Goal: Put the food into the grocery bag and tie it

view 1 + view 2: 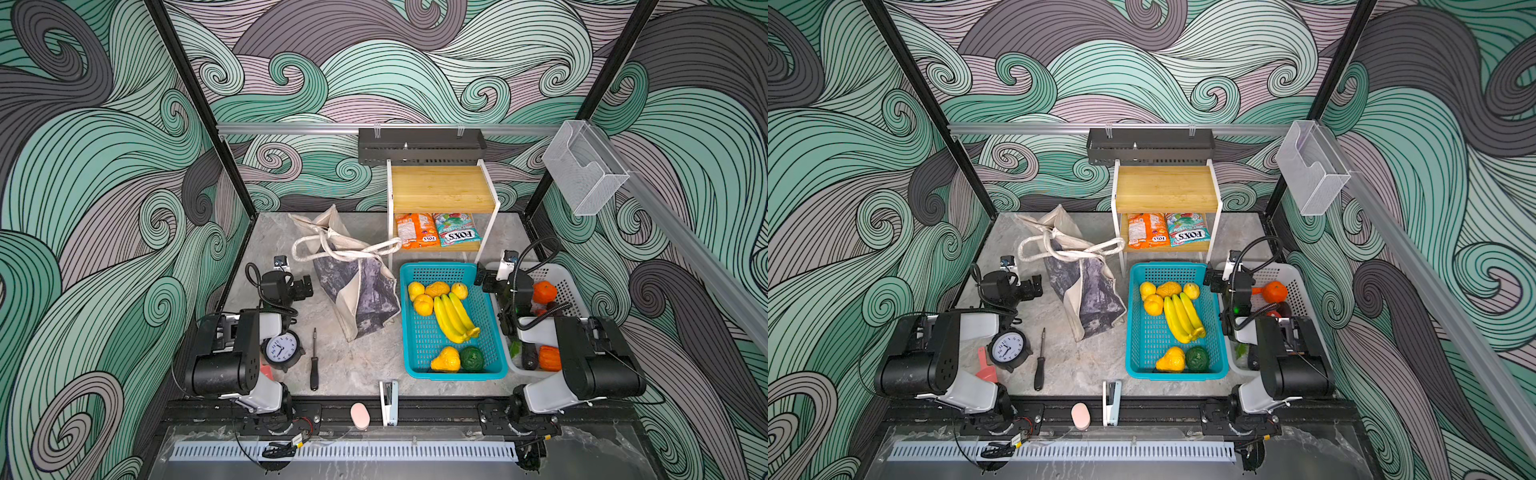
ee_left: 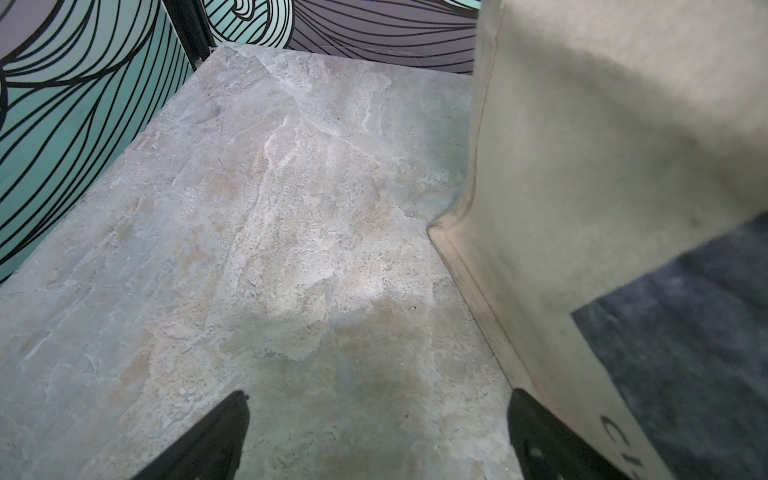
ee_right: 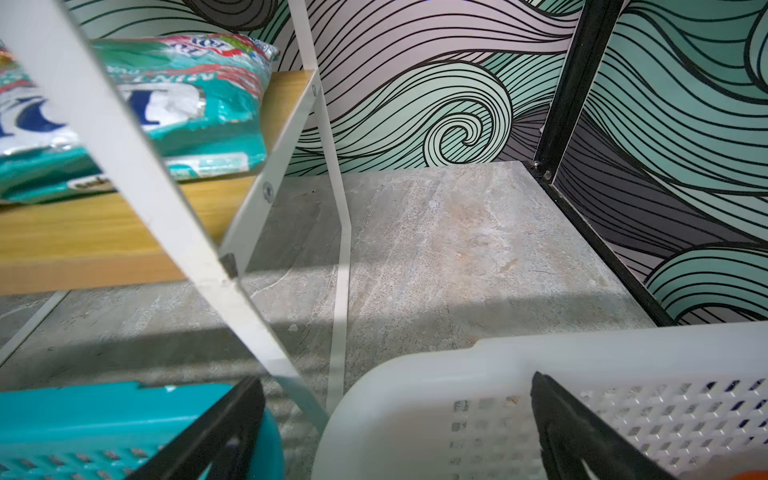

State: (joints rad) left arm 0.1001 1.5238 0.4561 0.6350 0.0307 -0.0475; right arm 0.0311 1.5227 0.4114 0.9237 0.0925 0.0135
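Cream grocery bag (image 1: 360, 291), beside spread left fingers (image 2: 208, 444)

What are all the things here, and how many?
teal basket: one, teal, middle of the table
bananas: one bunch, yellow, in it
round fruits: four, yellow-orange, its far end
pear-shaped fruit: one, yellow, its near end
green fruit: one, dark green, beside that
grocery bag: one, cream and grey-purple, slumped left of the teal basket
white basket: one, white, right of the teal basket
orange vegetables: two showing, orange, in it
rack: one, white and wood, at the back
candy packets: two, orange and teal, rack's lower shelf
clock: one, black, near left
screwdriver: one, black, beside the clock
stapler: one, white, front edge
left gripper: one, black, open beside the bag
right gripper: one, black, open between the baskets' far corners
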